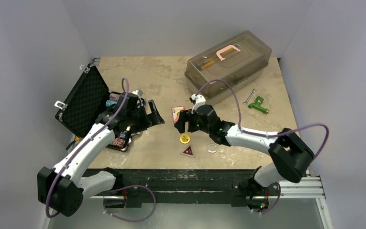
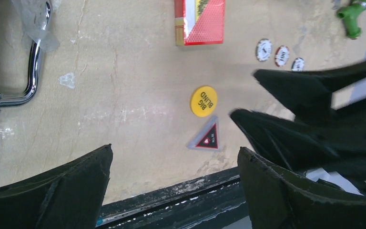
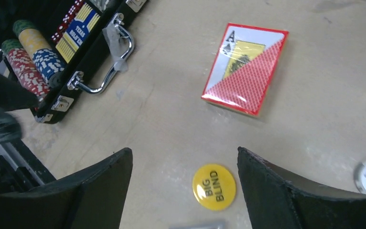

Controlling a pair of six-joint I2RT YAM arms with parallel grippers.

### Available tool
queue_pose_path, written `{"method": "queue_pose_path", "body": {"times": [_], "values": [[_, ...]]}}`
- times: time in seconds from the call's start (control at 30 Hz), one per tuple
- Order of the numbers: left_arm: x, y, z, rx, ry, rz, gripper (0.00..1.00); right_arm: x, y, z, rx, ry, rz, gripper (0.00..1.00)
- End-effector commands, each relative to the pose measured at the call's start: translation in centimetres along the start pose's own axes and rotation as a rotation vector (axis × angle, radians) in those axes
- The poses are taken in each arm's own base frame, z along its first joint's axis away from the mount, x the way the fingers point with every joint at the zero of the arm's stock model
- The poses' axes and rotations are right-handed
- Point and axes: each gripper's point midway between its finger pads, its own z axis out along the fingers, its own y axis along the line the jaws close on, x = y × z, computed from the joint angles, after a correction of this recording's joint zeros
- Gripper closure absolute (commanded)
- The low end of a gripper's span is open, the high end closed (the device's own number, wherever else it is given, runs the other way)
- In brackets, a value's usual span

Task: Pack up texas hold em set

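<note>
Your right gripper (image 3: 183, 157) hangs over the yellow disc (image 3: 214, 187), jaws partly apart and empty. Seen from overhead, the red card box (image 3: 244, 69) lies at twelve o'clock from the disc, and the open black case (image 1: 86, 95) at the table's nine o'clock. Centre the disc between the fingers, lower squarely, pinch its edges. Your left gripper (image 2: 174, 152), spread wide, holds nothing.

arms (image 1: 88, 143): white links, black joints | cables (image 1: 314, 125): purple | tool fingers (image 3: 90, 191): black

Yellow disc (image 3: 214, 187), red-patterned card box (image 3: 244, 68).
</note>
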Motion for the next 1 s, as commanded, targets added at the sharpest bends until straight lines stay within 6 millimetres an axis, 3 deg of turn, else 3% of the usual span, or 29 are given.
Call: {"method": "queue_pose_path", "body": {"times": [0.0, 0.2, 0.43, 0.6, 0.97], "values": [[-1.7, -1.3, 2.3, -0.007, -0.009, -0.016, 0.00, 2.1, -3.1, -4.4, 0.158, 0.118, -0.010, 0.18], [-2.4, -2.6, 7.5, -0.097, 0.070, 0.033, 0.00, 4.4, -2.1, -9.3, 0.066, 0.191, 0.000, 0.14], [-2.7, -4.5, 13.2, -0.193, 0.144, 0.129, 0.00, 2.9, -3.4, -12.7, 0.121, 0.073, 0.008, 0.11], [-3.2, -5.5, 15.6, -0.261, 0.142, 0.134, 0.00, 1.3, -2.9, -14.7, 0.110, 0.007, 0.029, 0.10], [-2.7, -4.6, 18.4, -0.405, 0.196, 0.159, 0.14, 0.3, -3.6, -16.8, 0.137, -0.050, 0.005, 0.07]]}}
